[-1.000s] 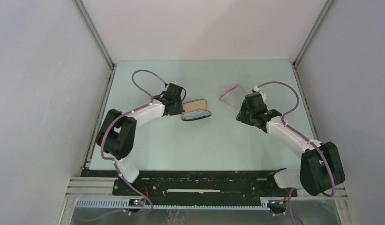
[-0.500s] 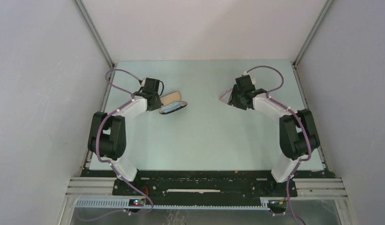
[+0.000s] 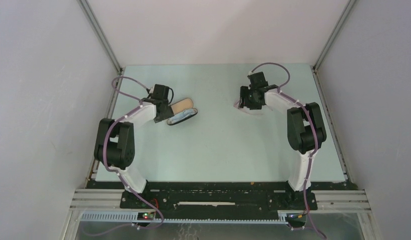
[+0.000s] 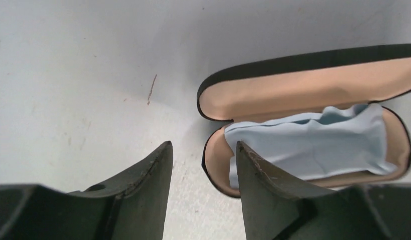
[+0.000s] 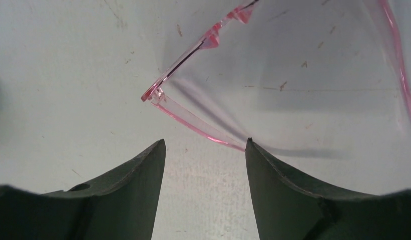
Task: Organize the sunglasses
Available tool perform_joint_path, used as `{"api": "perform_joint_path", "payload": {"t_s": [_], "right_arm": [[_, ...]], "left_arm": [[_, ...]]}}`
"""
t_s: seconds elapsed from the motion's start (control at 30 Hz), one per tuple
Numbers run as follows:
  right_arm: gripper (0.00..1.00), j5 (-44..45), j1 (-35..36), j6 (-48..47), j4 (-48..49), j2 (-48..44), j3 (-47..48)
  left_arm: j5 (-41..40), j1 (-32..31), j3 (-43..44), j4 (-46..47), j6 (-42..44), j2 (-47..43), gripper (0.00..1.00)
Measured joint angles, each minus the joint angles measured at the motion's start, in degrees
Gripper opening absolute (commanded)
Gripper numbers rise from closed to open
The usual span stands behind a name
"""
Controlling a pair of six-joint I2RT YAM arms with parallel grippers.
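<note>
The sunglasses (image 5: 193, 121), thin pink see-through frame with their arms unfolded, lie on the table just beyond my right gripper (image 5: 204, 141). That gripper is open, and one slim arm runs down to its right fingertip. From above, the right gripper (image 3: 247, 101) covers most of the sunglasses (image 3: 238, 105). The black case (image 4: 293, 95) lies open at back left, showing tan lining and a light blue cloth (image 4: 313, 145) in its lower half. My left gripper (image 4: 203, 145) is open at the case's rounded end, holding nothing; its right finger overlaps the case's lower half (image 3: 182, 111).
The pale green table (image 3: 213, 145) is walled by white panels on the left, back and right. Both arms reach to the back half, the left gripper (image 3: 164, 111) well in from the left wall. Purple cables loop above each wrist.
The left gripper pulled the case left and slightly back, then opened and let it go. The right arm swung back and left over the sunglasses, its jaws widening.
</note>
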Motion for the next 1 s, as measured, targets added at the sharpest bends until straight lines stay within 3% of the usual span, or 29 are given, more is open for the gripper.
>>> {"api": "perform_joint_path", "payload": {"t_s": [0.27, 0.43, 0.63, 0.8, 1.0], "right_arm": [[0.63, -3.5, -0.1, -7.6, -1.5, 4.6, 3.0], [0.35, -4.3, -0.1, -9.6, -2.2, 5.0, 3.3], [0.1, -4.9, 1.2, -9.9, -1.9, 4.7, 2.8], [0.05, -4.8, 5.0, -9.2, -1.6, 0.5, -3.0], [0.04, -4.2, 14.8, -6.8, -1.6, -7.6, -12.6]], "left_arm": [[3.0, 0.0, 0.0, -3.8, -0.2, -14.6, 0.58], [5.1, 0.0, 0.0, -5.3, -0.5, -26.2, 0.58], [7.2, 0.0, -0.2, -8.3, -0.5, -35.4, 0.59], [9.3, 0.0, -0.2, -10.8, -0.5, -38.8, 0.59], [13.1, 0.0, -1.2, -12.4, -0.5, -40.9, 0.6]]}}
